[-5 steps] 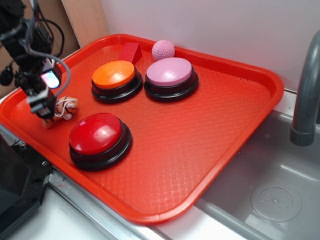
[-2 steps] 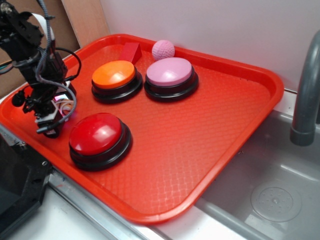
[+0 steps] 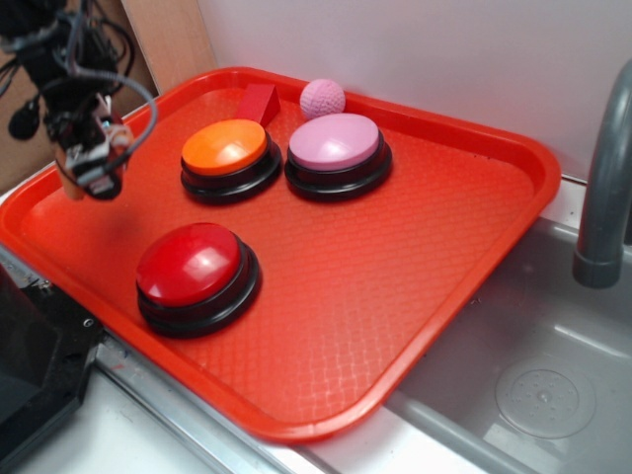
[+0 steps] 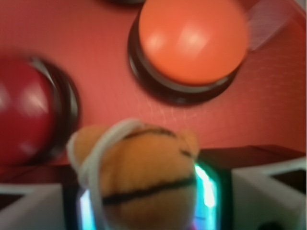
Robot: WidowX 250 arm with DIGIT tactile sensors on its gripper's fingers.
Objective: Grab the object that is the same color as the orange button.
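Note:
My gripper (image 3: 94, 163) is shut on the small orange plush tiger (image 4: 144, 177) and holds it above the left part of the red tray (image 3: 395, 286). In the wrist view the tiger fills the space between the jaws, its black stripes and a white loop showing. In the exterior view the tiger (image 3: 71, 183) is mostly hidden by the gripper. The orange button (image 3: 225, 148) sits to the gripper's right on the tray and shows in the wrist view (image 4: 192, 40) ahead of the tiger.
A red-domed button (image 3: 193, 267) sits at the tray's front left, a pink-domed button (image 3: 336, 143) at the back. A pink ball (image 3: 322, 97) and a red wedge (image 3: 259, 101) lie at the far edge. A sink (image 3: 533, 385) and grey faucet (image 3: 602, 197) are at the right.
The gripper went down onto the tiger, shut on it and has risen up and back with it. The tiger has left the tray floor.

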